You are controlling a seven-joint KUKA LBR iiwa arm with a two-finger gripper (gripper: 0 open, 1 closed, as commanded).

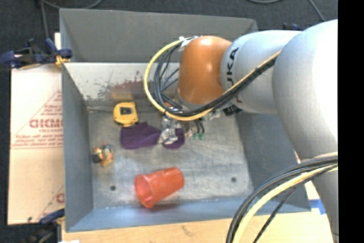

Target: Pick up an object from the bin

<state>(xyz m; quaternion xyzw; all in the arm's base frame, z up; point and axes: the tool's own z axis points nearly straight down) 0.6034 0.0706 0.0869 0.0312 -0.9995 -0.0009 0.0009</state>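
Observation:
My gripper is low in the middle of the bin, its metal fingers right at the right end of a purple cloth-like thing. A piece of the purple thing shows on both sides of the fingers, so they seem to be round it. A yellow tape measure lies just behind and to the left of the purple thing. An orange plastic cup lies on its side nearer the front.
A small multicoloured toy figure lies by the bin's left wall. The arm with its orange cover and looped cables hangs over the bin's right half and hides the floor there.

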